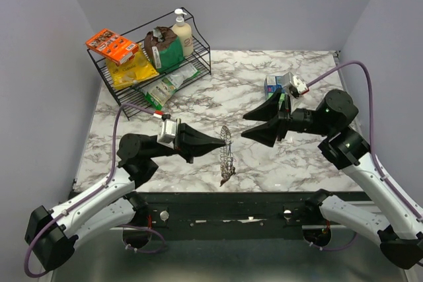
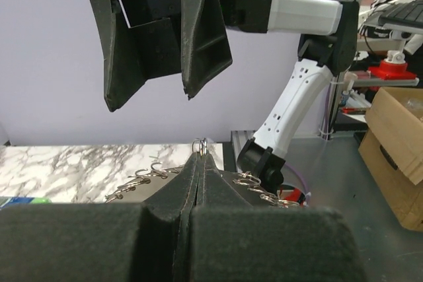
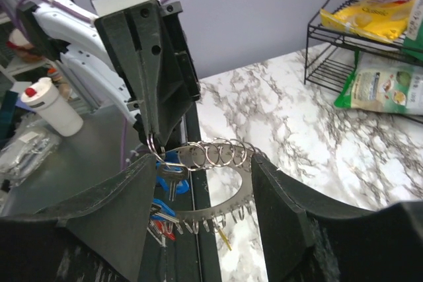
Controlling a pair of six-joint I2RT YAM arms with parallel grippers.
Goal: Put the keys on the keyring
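Observation:
The keyring [image 1: 227,156] is a large silvery loop edged with small split rings; it hangs upright over the table's front middle. My left gripper [image 1: 221,142] is shut on one small ring at its top, which shows in the left wrist view [image 2: 199,144]. In the right wrist view the keyring [image 3: 246,186] hangs between my open right gripper's fingers [image 3: 203,163]. Blue-headed keys [image 3: 169,177], a red one [image 3: 165,230] and a yellow one [image 3: 222,236] dangle from its lower left side. My right gripper [image 1: 246,125] is open and empty just right of the ring's top, and also shows in the left wrist view [image 2: 151,100].
A black wire rack [image 1: 152,64] with snack packs and a pump bottle stands at the back left. A small blue and white box [image 1: 274,85] sits at the back right. The table's front edge [image 1: 225,191] lies just below the hanging ring.

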